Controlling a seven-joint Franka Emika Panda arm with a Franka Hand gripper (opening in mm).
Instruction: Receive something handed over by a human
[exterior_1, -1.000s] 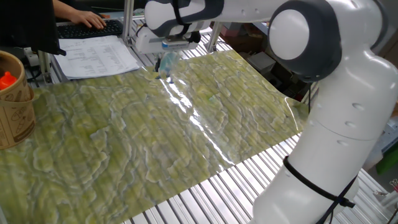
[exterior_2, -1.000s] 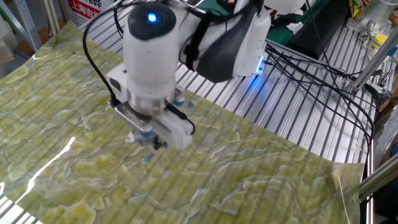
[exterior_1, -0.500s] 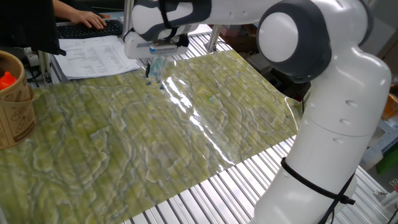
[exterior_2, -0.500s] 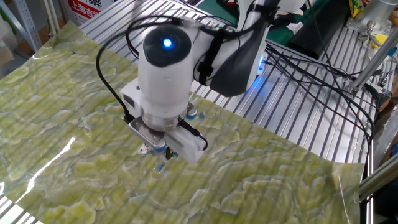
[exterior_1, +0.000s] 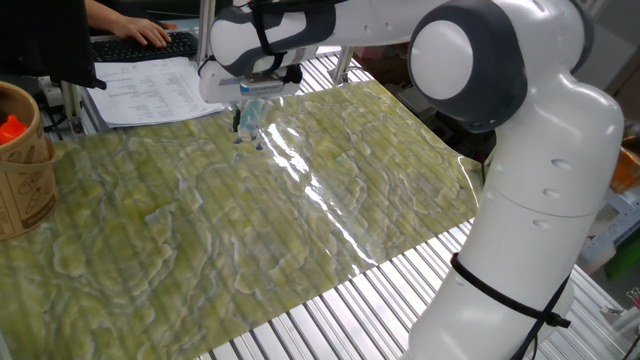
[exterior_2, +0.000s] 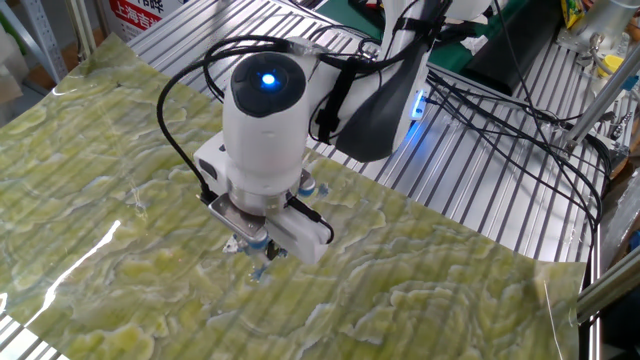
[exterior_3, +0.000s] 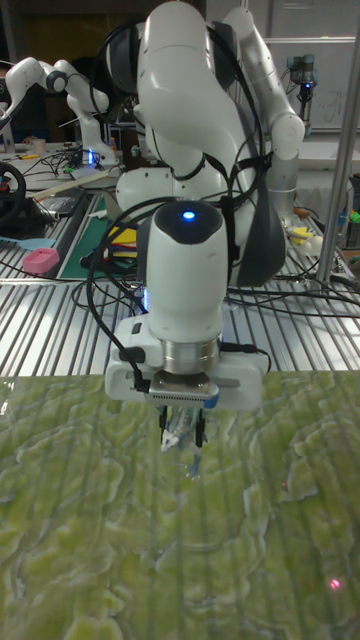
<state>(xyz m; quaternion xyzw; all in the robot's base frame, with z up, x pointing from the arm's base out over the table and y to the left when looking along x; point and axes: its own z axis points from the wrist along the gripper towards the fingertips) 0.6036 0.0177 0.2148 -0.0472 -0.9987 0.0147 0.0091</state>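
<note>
Gripper: my gripper (exterior_3: 184, 432) is clamped on the toy figure (exterior_1: 250, 113), which hangs from its tips just above the bench (exterior_2: 420, 290).
Grip: solid toy body, blue feet visible.
Risk: toy could slip free or snag the green mat (exterior_1: 200, 220) below the tips.

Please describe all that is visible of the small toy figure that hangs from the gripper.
The toy figure is small, pale blue and see-through, with white and darker blue bits. It is held between the fingers of the gripper, which is shut on its top. Its lower end dangles just over the green patterned mat; contact is unclear.
</note>
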